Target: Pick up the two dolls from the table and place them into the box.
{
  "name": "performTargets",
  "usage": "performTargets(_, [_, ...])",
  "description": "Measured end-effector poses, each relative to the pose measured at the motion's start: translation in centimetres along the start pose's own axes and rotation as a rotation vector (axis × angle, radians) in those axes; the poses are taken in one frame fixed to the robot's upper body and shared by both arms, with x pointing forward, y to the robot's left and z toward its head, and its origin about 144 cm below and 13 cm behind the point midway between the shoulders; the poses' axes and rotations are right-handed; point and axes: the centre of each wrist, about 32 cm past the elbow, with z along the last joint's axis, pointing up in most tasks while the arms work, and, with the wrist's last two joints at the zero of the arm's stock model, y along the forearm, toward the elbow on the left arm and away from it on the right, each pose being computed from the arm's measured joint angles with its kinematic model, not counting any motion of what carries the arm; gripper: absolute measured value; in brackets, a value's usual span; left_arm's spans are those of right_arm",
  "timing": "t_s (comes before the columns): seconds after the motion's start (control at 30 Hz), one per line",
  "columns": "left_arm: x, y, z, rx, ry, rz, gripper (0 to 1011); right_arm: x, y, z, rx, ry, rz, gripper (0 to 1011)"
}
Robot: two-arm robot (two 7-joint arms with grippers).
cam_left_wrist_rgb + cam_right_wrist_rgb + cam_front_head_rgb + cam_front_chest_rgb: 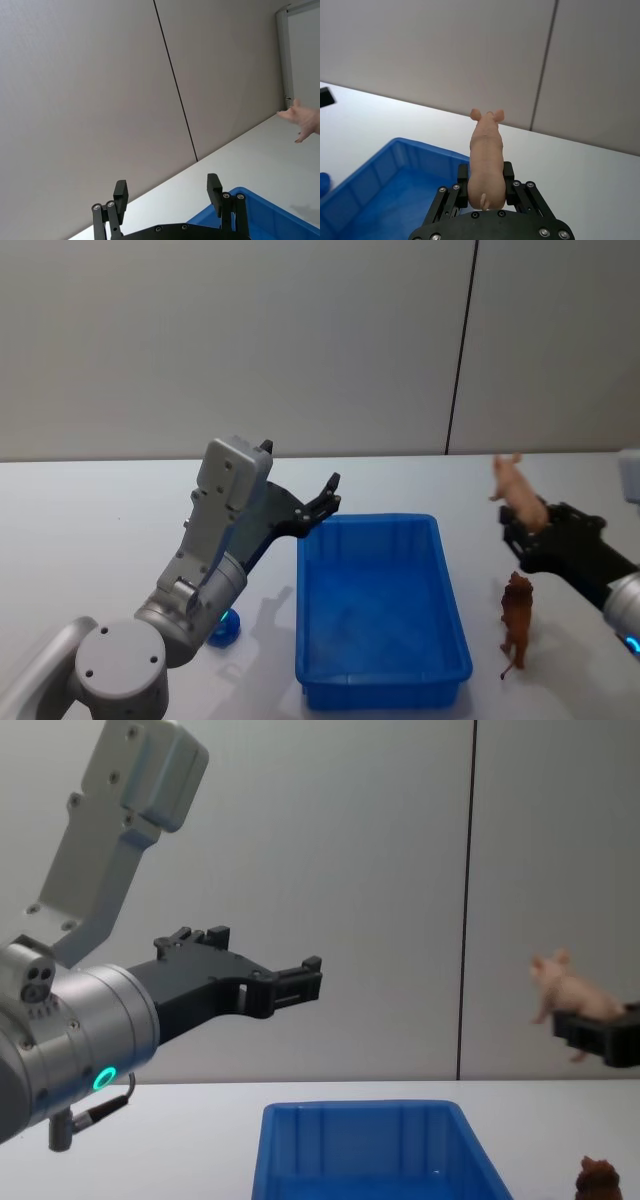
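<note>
My right gripper (pixel 527 532) is shut on a pink pig doll (pixel 514 488), held in the air to the right of the blue box (pixel 447 585). In the right wrist view the pig (pixel 486 150) sits between the fingers (pixel 508 172), head pointing away. A brown animal doll (pixel 517 614) stands on the white table (pixel 90 510) right of the box, below that gripper. A small round blue toy (pixel 225 628) lies left of the box, beside my left arm. My left gripper (pixel 326 498) hangs open and empty above the box's far left corner.
The box (pixel 350 1112) holds nothing that I can see. A grey wall with a dark vertical seam (pixel 460 350) rises behind the table. Bare tabletop stretches behind the box and at the far left.
</note>
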Motion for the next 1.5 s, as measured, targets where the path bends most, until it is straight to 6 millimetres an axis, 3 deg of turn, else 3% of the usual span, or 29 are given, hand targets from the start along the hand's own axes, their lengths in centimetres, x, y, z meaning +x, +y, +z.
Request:
performTargets(0.37, [0.0,0.0,0.0,0.0,0.0,0.0,1001,-1.3,2.1,0.6,-0.021,0.007,0.179,380])
performTargets(0.9, [0.0,0.0,0.0,0.0,0.0,0.0,1001,-3.2,4.7,-0.5,-0.154,0.01,0.303,381])
performTargets(1.23, [0.0,0.0,0.0,0.0,0.0,0.0,1001,-3.6,5.3,-1.1,-0.192,0.011,0.314,654])
performTargets(1.5, [0.0,0.0,0.0,0.0,0.0,0.0,1001,-3.7,5.3,-1.1,-0.167,0.021,0.32,934])
